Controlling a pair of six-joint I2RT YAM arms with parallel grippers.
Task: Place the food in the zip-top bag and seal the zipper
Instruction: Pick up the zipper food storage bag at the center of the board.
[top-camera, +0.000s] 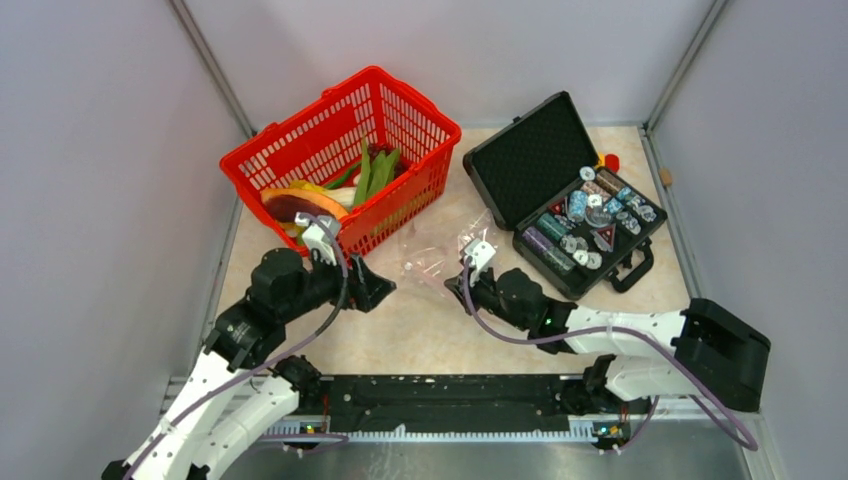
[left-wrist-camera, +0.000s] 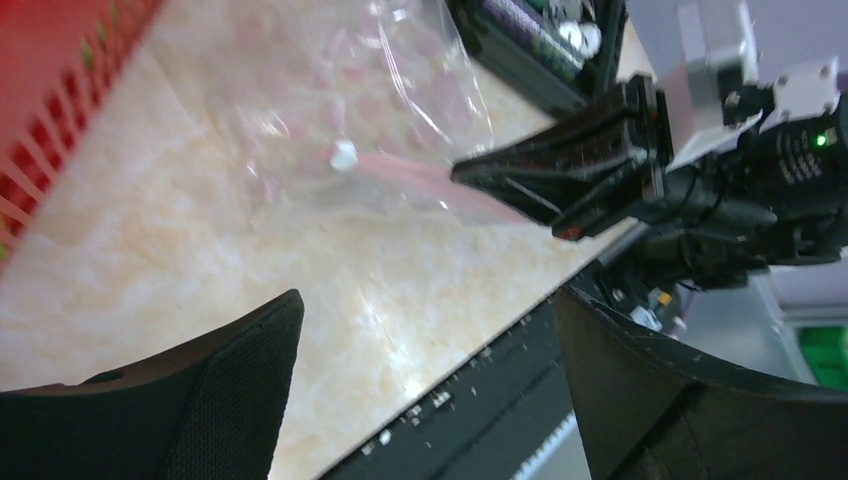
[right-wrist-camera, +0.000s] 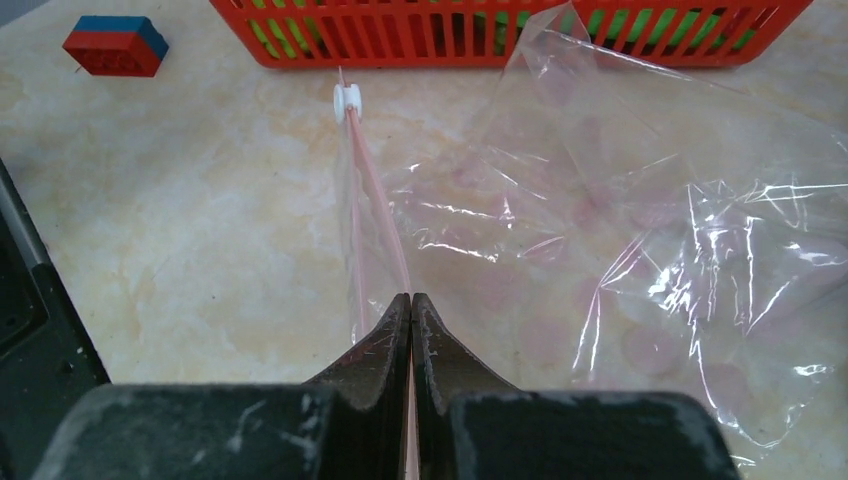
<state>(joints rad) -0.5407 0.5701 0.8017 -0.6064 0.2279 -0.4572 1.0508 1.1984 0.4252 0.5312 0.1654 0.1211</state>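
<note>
The clear zip-top bag (top-camera: 432, 250) lies crumpled on the table between the basket and the black case; it also shows in the right wrist view (right-wrist-camera: 620, 250) and the left wrist view (left-wrist-camera: 340, 110). Its pale pink zipper (right-wrist-camera: 380, 210) carries a white slider (right-wrist-camera: 346, 101). My right gripper (right-wrist-camera: 411, 300) is shut on the zipper strip at the bag's near end; it also shows in the left wrist view (left-wrist-camera: 470, 175). My left gripper (left-wrist-camera: 425, 330) is open and empty, just left of the bag. The food (top-camera: 345, 190), with green pods and orange and yellow pieces, lies in the red mesh basket (top-camera: 300, 130).
A black hard case (top-camera: 520, 150) with poker chips (top-camera: 590, 220) stands open at the right. A small red-and-blue block (right-wrist-camera: 115, 45) lies on the table near the basket. The black rail (top-camera: 450, 395) runs along the near edge.
</note>
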